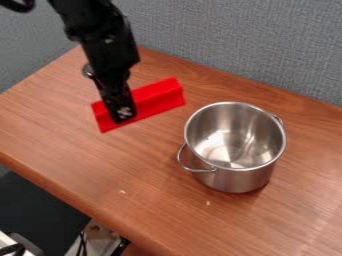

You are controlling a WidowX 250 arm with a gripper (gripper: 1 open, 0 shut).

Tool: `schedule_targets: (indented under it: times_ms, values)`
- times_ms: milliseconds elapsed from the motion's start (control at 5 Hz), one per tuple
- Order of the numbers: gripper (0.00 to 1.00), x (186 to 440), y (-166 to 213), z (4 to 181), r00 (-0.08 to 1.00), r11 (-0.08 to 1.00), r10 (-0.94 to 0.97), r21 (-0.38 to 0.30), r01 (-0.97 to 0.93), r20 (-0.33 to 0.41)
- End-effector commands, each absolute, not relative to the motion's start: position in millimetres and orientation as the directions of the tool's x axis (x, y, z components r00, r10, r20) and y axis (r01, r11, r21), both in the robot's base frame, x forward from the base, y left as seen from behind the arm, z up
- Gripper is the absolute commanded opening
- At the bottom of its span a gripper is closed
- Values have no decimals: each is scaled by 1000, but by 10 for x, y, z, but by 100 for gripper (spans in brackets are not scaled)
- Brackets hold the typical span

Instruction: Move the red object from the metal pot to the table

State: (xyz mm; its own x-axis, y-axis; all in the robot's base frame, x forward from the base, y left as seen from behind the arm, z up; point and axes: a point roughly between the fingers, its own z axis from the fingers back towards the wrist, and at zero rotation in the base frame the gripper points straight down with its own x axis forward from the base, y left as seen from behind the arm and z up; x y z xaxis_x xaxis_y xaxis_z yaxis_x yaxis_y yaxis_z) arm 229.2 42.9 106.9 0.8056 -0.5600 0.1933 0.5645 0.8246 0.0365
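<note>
Black fingers of the gripper [118, 100] pinch a bright red rectangular block [140, 104] near its left end in the camera view, the fingertips lying across its face. The block is held tilted, its right end higher than its left, and whether its underside touches the wood cannot be told. It sits to the left of the steel pot, outside it and apart from it.

Above the fingers, the dark robot arm [100, 28] rises to the upper left and runs out of the top of the view, its outline slightly blurred.

Right of the block stands the round stainless steel pot [235, 150], upright, with a rolled rim and a shiny interior that catches bright reflections at the bottom. A thin wire handle [195, 169] loops out low on its left side; another bit of wire shows at the right of the rim.

Both are seen over a glossy reddish-brown wooden tabletop [160, 210]. Behind it is a grey textured panel [241, 50]. Some cables [91, 240] show at the lower left, beyond the table edge.
</note>
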Motion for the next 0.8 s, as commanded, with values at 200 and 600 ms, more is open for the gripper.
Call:
schedule_targets:
  times_ms: [200,600]
  values:
    - [0,2425,534,1075,796,814,-578,59,577,179]
    - [0,2692,473,1113,797,811,-584,65,582,155]
